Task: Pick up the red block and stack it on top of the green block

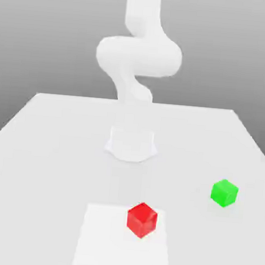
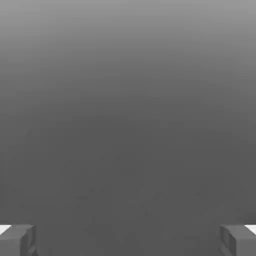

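The red block [image 1: 142,219] is a small glossy cube near the front of the white table [image 1: 49,144], resting on a lighter square patch [image 1: 105,245]. The green block [image 1: 224,192], about the same size, sits farther back toward the exterior view's right, well apart from the red one. In the hand view my gripper [image 2: 128,242] is open, its two grey fingertips [image 2: 17,240] standing wide apart with nothing between them and only plain grey background beyond. The white arm [image 1: 138,56] rises from its base [image 1: 131,143] behind both blocks.
The arm's round base stands at the middle of the table, behind the blocks. The table's edges run along both sides and the back in the exterior view.
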Robot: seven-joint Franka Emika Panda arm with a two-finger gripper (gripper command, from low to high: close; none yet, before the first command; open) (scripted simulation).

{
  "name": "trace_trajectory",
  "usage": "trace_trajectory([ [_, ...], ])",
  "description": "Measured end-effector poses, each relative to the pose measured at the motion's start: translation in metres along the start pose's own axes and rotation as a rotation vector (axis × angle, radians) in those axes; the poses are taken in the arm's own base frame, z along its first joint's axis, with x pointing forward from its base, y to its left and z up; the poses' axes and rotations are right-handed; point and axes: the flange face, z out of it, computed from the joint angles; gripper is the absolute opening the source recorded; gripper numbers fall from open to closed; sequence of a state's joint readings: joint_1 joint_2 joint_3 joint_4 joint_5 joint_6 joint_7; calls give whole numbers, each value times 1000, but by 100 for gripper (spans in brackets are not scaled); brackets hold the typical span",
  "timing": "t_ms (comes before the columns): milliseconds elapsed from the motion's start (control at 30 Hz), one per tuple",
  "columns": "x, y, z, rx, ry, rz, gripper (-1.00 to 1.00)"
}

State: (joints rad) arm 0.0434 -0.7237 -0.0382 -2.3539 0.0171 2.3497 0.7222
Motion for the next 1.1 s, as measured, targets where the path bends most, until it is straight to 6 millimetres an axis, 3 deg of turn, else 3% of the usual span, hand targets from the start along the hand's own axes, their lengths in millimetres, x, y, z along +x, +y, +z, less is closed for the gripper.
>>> trace_trajectory([
  [100, -17, 15, 79, -40, -118, -88, 0],
  [233, -58, 41, 170, -97, -264, -211, 0],
  [367, -115, 77, 245, -161, -403, -348, 0],
  [500, -185, 128, 305, -239, -546, -510, 0],
  [567, -219, 158, 325, -281, -612, -595, 0],
  [633, -239, 178, 337, -304, -649, -648, 0],
  [933, -272, 211, 382, -312, -662, -664, 0],
  [967, -274, 214, 385, -312, -663, -663, -100],
  [1100, -274, 214, 385, -313, -664, -663, -100],
])
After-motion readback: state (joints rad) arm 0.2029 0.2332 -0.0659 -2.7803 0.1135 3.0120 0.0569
